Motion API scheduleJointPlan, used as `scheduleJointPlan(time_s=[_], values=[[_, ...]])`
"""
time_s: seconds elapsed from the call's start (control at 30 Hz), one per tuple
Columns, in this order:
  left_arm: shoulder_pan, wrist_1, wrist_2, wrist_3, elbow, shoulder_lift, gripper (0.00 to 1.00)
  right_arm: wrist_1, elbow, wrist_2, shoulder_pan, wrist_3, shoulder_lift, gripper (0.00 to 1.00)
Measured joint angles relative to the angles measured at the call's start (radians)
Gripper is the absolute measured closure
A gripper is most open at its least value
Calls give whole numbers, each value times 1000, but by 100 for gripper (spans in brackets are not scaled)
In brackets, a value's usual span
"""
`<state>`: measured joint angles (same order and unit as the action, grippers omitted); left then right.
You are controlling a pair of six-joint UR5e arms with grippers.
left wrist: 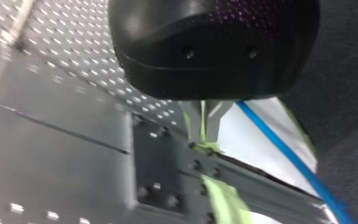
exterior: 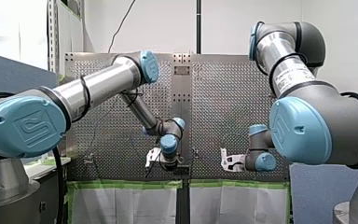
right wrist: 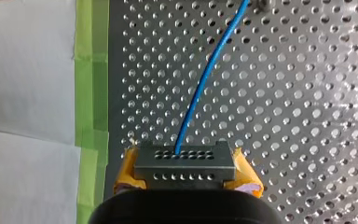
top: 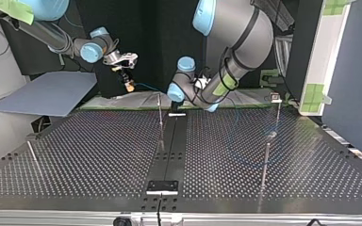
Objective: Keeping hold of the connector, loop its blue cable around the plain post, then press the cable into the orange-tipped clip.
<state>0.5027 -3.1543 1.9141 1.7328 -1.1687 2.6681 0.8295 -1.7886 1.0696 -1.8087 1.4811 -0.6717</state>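
Pinching the grey connector (right wrist: 185, 161) fast between the yellow pads (right wrist: 128, 170) of my right gripper (right wrist: 186, 179) (in front of the upright perforated board's (right wrist: 307, 116) lower edge, top view's left). Blue cable (right wrist: 205, 77) leading ahead from it. Further right, my left gripper (left wrist: 204, 126): metal fingers (left wrist: 195, 121) closed to a sliver, empty, cable just beside.

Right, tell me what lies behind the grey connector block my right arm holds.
The grey connector block, clamped between yellow-padded fingers, sits in front of the upright perforated metal board, near its green tape strip. The patch directly behind is covered by the block itself.
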Motion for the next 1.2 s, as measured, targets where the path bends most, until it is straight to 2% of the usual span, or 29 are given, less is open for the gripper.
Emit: scheduleJointPlan(time_s=[0.23, 0.63, 0.83, 1.2], values=[[29, 76, 58, 3, -76, -76, 99, -4, 0, 3, 7, 2, 0, 100], [64, 190, 121, 12, -189, -189, 99, -10, 0, 16, 14, 4, 0, 100], [83, 249, 141, 14, -227, -206, 99, -11, 0, 18, 16, 6, 0, 100], [102, 329, 147, 26, -289, -207, 99, -19, -1, 27, 22, 8, 0, 100]])
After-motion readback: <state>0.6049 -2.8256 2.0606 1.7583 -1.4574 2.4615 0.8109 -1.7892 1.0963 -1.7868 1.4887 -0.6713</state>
